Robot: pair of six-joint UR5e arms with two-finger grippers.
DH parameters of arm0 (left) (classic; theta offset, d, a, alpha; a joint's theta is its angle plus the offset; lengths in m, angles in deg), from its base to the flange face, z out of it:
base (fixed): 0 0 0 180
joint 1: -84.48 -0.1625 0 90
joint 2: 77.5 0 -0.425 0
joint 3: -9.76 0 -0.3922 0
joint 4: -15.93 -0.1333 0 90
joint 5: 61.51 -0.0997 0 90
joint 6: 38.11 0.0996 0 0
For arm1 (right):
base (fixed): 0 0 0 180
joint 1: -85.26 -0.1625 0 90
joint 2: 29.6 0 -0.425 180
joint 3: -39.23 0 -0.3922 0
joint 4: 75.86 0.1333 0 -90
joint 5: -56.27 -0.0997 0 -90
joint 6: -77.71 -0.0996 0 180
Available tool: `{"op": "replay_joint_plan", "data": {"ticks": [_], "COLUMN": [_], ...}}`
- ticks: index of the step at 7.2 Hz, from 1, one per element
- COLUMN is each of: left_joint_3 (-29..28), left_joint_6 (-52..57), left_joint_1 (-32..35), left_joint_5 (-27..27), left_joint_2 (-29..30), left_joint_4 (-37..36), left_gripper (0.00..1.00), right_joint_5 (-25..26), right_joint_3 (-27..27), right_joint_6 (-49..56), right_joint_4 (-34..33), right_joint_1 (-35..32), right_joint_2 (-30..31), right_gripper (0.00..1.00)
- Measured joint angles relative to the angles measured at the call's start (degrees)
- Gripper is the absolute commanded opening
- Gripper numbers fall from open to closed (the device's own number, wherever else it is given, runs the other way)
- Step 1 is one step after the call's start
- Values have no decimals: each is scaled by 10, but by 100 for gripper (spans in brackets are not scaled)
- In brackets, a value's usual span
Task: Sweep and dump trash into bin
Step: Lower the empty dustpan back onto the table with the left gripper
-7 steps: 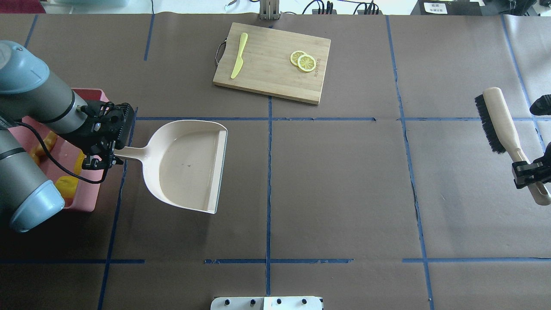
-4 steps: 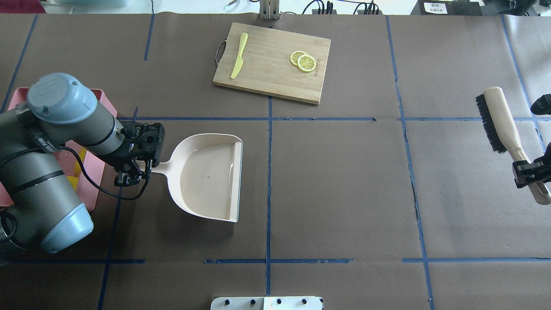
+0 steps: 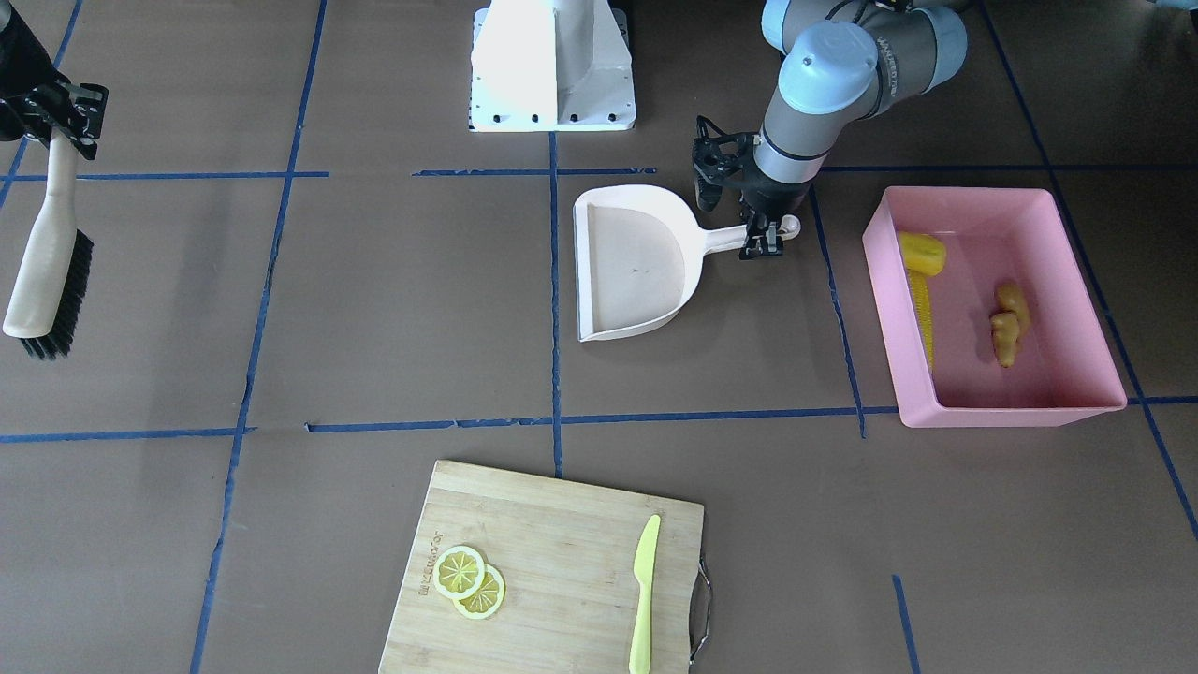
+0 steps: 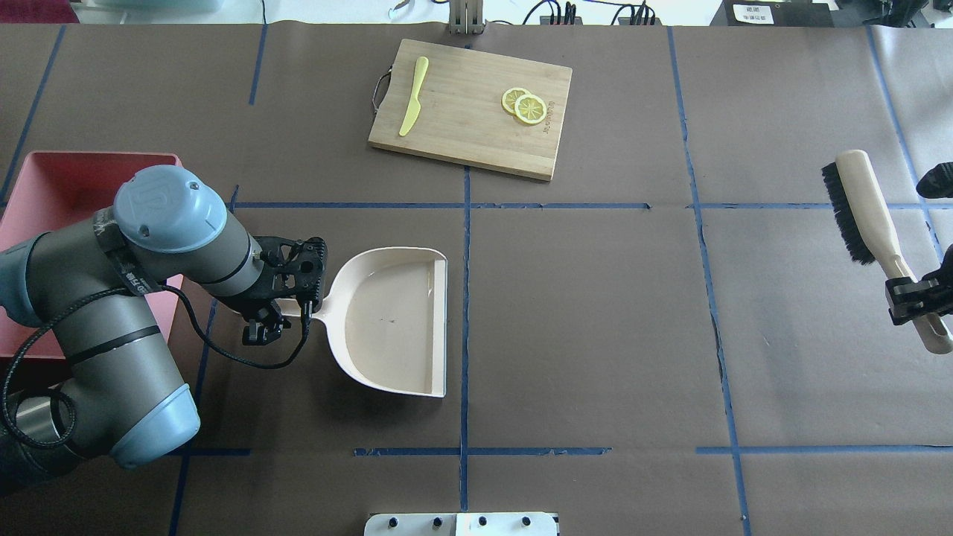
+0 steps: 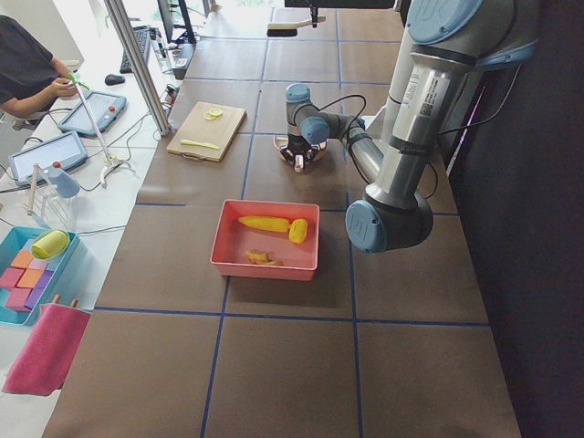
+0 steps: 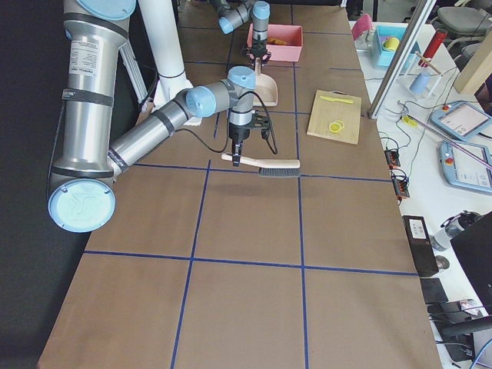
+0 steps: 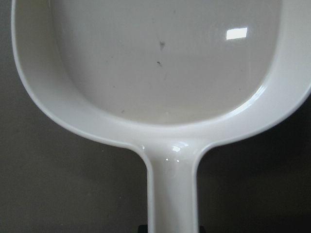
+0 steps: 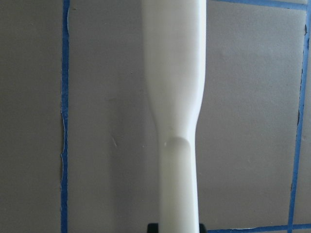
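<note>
The pink bin (image 3: 992, 404) stands at the table's left end and holds the trash: a corn cob (image 3: 922, 304), a rounded yellow lump (image 3: 922, 251) and a tan ginger root (image 3: 1008, 324). In the overhead view my left arm covers most of the bin (image 4: 52, 160). My left gripper (image 4: 287, 313) is shut on the handle of a cream dustpan (image 4: 394, 327), which is empty and sits just right of the bin. At the far right my right gripper (image 4: 919, 298) is shut on the handle of a black-bristled brush (image 4: 864, 201). The wrist views show only the dustpan (image 7: 160, 73) and the brush handle (image 8: 177, 121).
A bamboo cutting board (image 4: 473, 141) lies at the far middle with two lemon slices (image 4: 525, 106) and a lime-green knife (image 4: 413, 97). The robot's white base (image 3: 552, 65) is at the near edge. A person (image 5: 32, 73) sits beyond the table's far side.
My left arm has carried the dustpan rightward and nearer the robot, away from the bin. The right arm and brush have not moved.
</note>
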Motion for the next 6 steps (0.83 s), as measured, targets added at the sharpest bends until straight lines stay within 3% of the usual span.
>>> {"op": "replay_joint_plan", "data": {"ticks": [4, 5, 6], "left_joint_3": [-8, -10, -9], "left_joint_6": [-6, -6, -7], "left_joint_1": [-8, -10, -11], "left_joint_5": [-19, -28, -32], "left_joint_2": [9, 10, 10], "left_joint_4": [1, 1, 1], "left_gripper": [41, 58, 97], "right_joint_5": [-2, -2, -3], "right_joint_3": [-19, -30, -44], "right_joint_6": [3, 4, 4], "right_joint_4": [10, 32, 65], "right_joint_1": [0, 0, 0], "right_joint_2": [9, 20, 38], "right_gripper": [4, 4, 4]}}
